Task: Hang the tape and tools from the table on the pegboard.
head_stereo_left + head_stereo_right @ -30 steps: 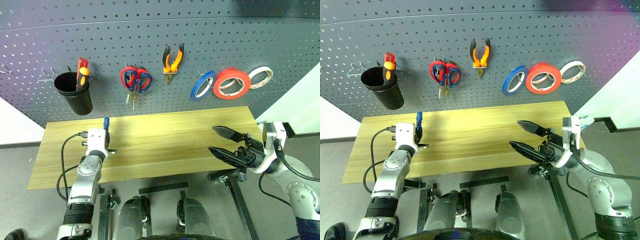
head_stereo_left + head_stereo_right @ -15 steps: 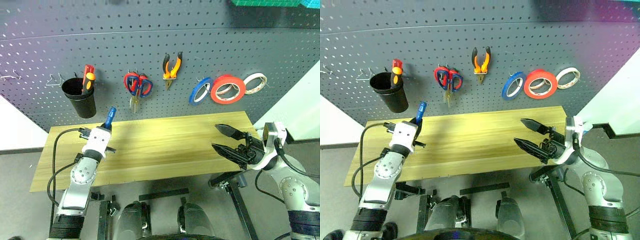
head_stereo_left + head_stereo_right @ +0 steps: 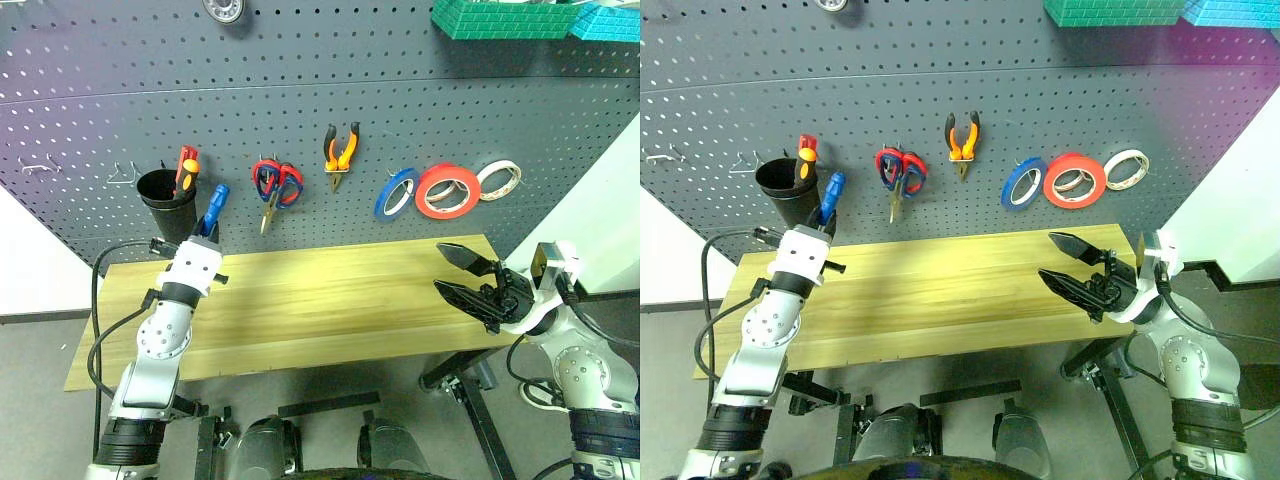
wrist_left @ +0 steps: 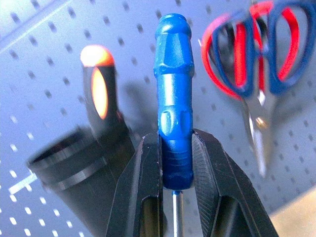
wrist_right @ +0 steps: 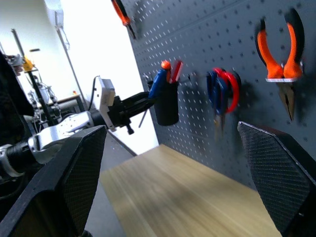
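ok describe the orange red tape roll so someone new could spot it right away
Look at the dark grey pegboard above the wooden table; right of the orange-handled pliers three rings hang in a row. The tape is the middle one, thick and orange-red, between the thin blue ring and the pale whitish ring.

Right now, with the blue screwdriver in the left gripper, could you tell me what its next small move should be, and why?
Probably carry it up and over the black cup: the left gripper is shut on the blue-handled screwdriver, handle up beside the cup on the pegboard, where another screwdriver stands.
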Robot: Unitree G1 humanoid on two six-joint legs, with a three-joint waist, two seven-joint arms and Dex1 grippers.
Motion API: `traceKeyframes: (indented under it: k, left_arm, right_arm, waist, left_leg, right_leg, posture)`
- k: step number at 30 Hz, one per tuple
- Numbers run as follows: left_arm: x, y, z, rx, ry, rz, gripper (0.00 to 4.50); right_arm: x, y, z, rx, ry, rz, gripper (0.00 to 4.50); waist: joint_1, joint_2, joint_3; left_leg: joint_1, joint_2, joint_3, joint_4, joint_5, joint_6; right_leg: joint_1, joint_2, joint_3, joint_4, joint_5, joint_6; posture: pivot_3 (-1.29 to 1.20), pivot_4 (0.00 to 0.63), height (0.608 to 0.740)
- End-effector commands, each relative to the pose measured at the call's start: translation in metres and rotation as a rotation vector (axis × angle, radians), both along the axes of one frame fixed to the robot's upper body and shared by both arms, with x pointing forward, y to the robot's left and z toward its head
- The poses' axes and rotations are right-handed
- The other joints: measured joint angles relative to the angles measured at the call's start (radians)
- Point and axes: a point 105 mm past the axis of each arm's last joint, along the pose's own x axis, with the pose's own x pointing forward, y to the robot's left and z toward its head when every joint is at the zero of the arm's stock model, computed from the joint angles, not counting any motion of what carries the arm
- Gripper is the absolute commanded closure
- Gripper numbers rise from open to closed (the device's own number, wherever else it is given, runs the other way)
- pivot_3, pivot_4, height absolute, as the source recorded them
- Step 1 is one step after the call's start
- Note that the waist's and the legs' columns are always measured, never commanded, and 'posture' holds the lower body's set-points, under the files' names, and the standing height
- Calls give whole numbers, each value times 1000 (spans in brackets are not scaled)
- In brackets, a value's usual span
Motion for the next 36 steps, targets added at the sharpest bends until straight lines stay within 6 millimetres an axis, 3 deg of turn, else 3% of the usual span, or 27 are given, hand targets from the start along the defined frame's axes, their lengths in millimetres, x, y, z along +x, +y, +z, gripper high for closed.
traceKeyframes:
  k: [1,15,36]
  left_arm:
    - [1,1,34,-3,-114,12,3969]
    - [15,13,89,-15,-259,73,3969]
    - [41,39,133,-109,-329,62,3969]
  right_arm:
    - [-5,3,16,25,-75,43,0]
    - [-6,5,26,99,-104,114,0]
    - [-8,1,34,197,-88,135,0]
  waist:
    - [0,1,-3]
    - [0,2,-12]
    - [-2,-1,-15]
  left_leg:
    - [0,0,0,0,0,0]
    - [1,0,0,2,2,-4]
    - [2,0,0,3,4,-6]
  right_leg:
    - [0,0,0,0,0,0]
    - [1,1,1,2,0,0]
    - [2,2,1,4,0,0]
  posture:
    - [-114,0,740]
    - [-107,0,740]
    - [-101,0,740]
